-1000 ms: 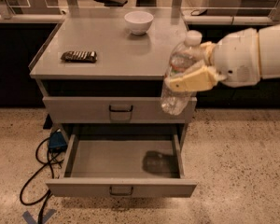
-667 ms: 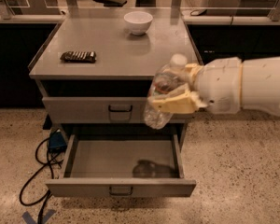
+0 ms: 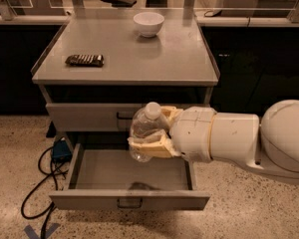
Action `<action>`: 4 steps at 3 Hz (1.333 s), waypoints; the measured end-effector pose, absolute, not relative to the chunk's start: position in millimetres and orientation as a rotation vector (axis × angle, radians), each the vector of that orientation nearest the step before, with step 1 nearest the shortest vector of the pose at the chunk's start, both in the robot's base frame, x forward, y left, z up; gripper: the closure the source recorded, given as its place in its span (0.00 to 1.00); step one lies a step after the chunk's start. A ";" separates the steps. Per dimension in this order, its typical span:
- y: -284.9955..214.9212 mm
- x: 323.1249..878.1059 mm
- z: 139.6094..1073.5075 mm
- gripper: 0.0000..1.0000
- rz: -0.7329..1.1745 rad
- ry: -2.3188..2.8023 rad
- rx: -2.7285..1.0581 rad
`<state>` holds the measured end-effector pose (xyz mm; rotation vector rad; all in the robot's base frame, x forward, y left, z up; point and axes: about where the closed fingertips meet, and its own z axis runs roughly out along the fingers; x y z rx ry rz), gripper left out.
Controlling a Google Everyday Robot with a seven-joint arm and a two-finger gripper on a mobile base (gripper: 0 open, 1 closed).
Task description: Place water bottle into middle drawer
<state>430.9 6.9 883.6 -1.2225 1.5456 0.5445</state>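
Observation:
My gripper [image 3: 157, 131] is shut on the water bottle [image 3: 144, 132], a clear ribbed bottle with a white cap, held tilted with the cap up. It hangs above the open middle drawer [image 3: 129, 171], a wide grey drawer pulled out with a dark centre handle on its front. The bottle's base is over the drawer's middle, well above its floor. The bottle's shadow lies on the drawer floor near the front wall. The white arm reaches in from the right.
The matching grey drawer [image 3: 97, 117] above is closed. On the cabinet top [image 3: 179, 59] stand a white bowl [image 3: 148, 23] at the back and a dark snack bag [image 3: 84, 59] at the left. Black cables and a blue plug [image 3: 60, 151] lie on the floor at the left.
My gripper has moved left and down with the bottle, from beside the cabinet's right front corner to over the open drawer's middle.

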 end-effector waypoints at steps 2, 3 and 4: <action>-36.5 492.8 874.2 1.00 0.253 1.569 -1.245; -64.5 546.0 858.2 1.00 0.197 1.604 -1.294; -78.5 597.5 826.4 1.00 0.336 1.695 -1.311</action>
